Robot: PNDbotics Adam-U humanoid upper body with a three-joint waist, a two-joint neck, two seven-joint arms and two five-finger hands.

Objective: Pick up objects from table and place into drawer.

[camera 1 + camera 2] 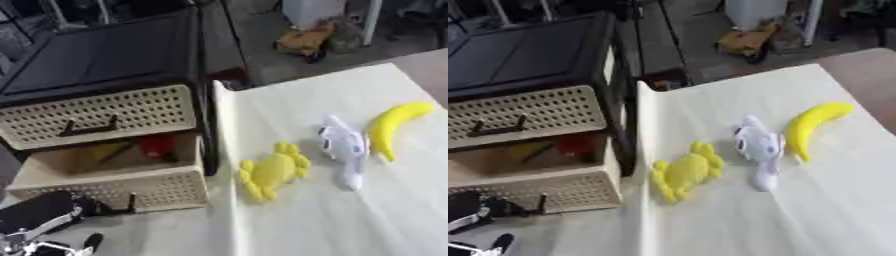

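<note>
Three things lie on the cream-covered table point(385, 220): a yellow plush toy point(274, 171), a white plush toy point(343, 147) beside it, and a banana point(394, 125) furthest right. On the left part of the table stands a black cabinet point(105, 55) with beige perforated drawers. Its upper drawer point(96, 120) is closed, while the lower drawer point(114, 189) is pulled out. A red thing point(157, 145) and a yellow thing point(105, 150) lie inside the lower one. My left hand point(48, 215) shows as a black shape at the lower left, close to that drawer's handle point(131, 202). My right hand is out of sight.
A fold in the table's cover runs right beside the cabinet and the pulled-out drawer. Beyond the table's far edge, a yellow-brown object point(306, 42) and a white box point(315, 10) sit on the grey floor.
</note>
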